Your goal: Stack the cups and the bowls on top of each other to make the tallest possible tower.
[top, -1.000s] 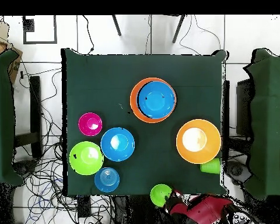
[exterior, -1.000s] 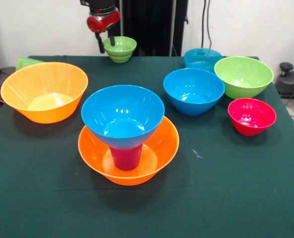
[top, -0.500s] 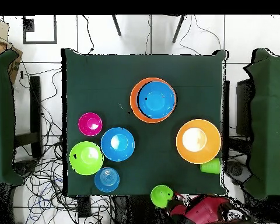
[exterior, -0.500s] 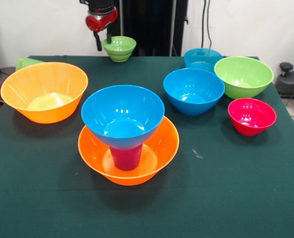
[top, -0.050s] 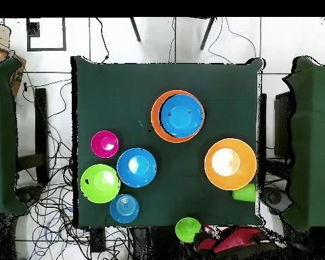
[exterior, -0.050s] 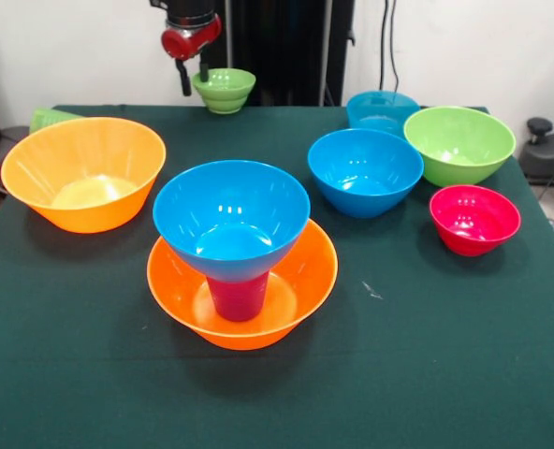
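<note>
Green-clothed table [exterior, -0.050s: 445,374] spread with bright plastic bowls.
The tower [exterior, -0.050s: 240,271], an orange bowl holding a purple-magenta cup topped by a blue bowl, stands near centre; far behind it the gripper [exterior, -0.050s: 194,77] pinches the rim of a small lime green bowl [exterior, -0.050s: 225,91] at the far edge.
</note>
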Motion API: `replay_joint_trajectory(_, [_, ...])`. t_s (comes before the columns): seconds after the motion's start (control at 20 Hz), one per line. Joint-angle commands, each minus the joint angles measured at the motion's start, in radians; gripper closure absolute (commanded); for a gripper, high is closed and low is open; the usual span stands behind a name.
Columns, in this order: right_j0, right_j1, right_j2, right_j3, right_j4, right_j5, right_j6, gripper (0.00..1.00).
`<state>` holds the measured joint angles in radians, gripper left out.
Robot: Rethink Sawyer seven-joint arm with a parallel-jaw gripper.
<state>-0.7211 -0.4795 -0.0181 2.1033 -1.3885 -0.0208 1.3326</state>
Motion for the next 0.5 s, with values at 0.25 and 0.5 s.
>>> replay_joint_trajectory(0.25, [0.084, 0.061, -0.012, -0.160, 0.020, -0.102, 0.109, 1.00])
replay_joint_trajectory(0.5, [0.092, 0.068, -0.023, -0.162, 0.022, -0.110, 0.107, 1.00])
